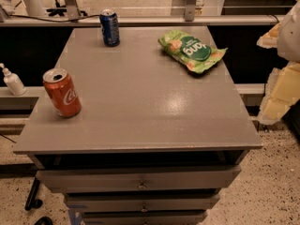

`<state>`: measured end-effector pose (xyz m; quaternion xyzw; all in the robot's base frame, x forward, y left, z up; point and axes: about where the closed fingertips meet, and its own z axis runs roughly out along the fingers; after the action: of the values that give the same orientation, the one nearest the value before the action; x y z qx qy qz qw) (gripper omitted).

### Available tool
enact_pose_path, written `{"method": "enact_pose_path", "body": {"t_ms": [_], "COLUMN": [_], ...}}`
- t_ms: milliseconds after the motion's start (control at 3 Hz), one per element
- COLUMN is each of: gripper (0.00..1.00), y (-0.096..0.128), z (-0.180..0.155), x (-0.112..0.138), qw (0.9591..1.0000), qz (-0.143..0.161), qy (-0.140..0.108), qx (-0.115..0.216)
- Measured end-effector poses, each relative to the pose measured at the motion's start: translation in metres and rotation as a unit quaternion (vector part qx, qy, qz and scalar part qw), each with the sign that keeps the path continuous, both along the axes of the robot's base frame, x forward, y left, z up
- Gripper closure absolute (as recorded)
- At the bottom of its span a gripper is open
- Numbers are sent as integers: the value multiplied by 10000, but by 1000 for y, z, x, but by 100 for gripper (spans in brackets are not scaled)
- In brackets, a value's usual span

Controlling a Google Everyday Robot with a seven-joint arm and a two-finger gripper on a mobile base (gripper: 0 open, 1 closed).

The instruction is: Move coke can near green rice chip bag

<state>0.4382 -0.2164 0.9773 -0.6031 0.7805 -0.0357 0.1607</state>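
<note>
**Coke can and chip bag on opposite sides of the table**

So the coke can (62, 93) stands upright at the left edge of the grey table (140, 116), middle left of the frame, opened top showing. The green chip bag (192, 51) lies flat at the upper right of the tabletop, well apart from it. A blue can (110, 28) stands upper left, near the back edge. The gripper (281, 90) hangs off the table's right side at the frame's right edge, touching nothing; it's fully open. Drawers (140, 178) sit below.
</note>
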Motion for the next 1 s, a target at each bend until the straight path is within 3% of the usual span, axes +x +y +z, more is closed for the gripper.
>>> {"method": "enact_pose_path", "body": {"t_ms": [333, 667, 1000], "gripper": [0, 0, 0], "y": [0, 14, 49], "z": [0, -4, -17], "x": [0, 0, 3], "qw": [10000, 9992, 9924], "qz": [0, 68, 235], "qy": [-1, -66, -195], "qx": [1, 398, 1190]}}
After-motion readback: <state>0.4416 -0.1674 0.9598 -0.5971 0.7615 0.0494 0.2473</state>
